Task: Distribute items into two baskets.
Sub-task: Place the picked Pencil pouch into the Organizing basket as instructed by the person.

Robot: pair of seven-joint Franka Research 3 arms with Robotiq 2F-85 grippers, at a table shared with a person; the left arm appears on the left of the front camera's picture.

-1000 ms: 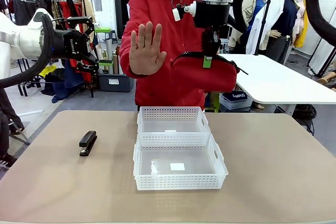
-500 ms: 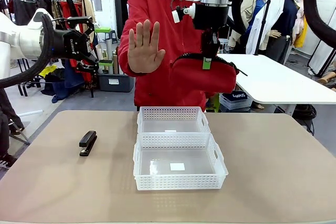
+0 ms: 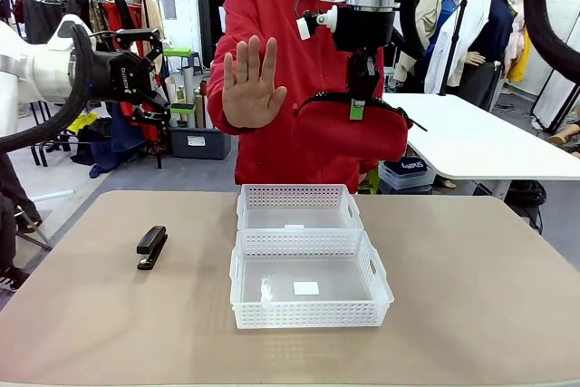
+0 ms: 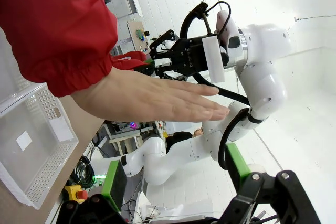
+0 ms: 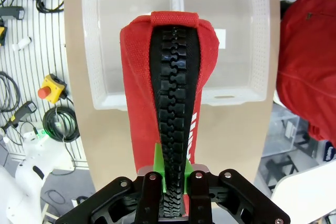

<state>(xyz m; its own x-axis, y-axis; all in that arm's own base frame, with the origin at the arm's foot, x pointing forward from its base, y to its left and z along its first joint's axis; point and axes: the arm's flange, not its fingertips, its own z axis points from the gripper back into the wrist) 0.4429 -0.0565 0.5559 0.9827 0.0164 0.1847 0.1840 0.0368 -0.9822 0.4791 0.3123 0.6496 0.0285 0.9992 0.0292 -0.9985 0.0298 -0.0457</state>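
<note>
My right gripper [image 3: 359, 108] is shut on the black zipper edge of the red pouch [image 3: 353, 136], which hangs high above the far basket [image 3: 294, 195]. In the right wrist view the pouch [image 5: 139, 108] hangs from that gripper [image 5: 172, 182] over both baskets [image 5: 94, 56]. The near basket [image 3: 308, 316] touches the far one; each holds just a white label. The black stapler [image 3: 151, 246] lies on the table to their left. My left gripper [image 3: 149, 74] is raised at the left, open and empty; its fingers [image 4: 113, 184] point toward the person's hand [image 4: 152, 98].
The person in a red jacket stands at the far edge with an open hand [image 3: 251, 83] raised, palm toward me, between my two grippers. Bare tan table [image 3: 480, 296] lies right of the baskets and in front of them. A basket corner [image 4: 37, 166] appears in the left wrist view.
The person's raised hand has shifted very slightly. Both arms and the pouch have stayed where they were.
</note>
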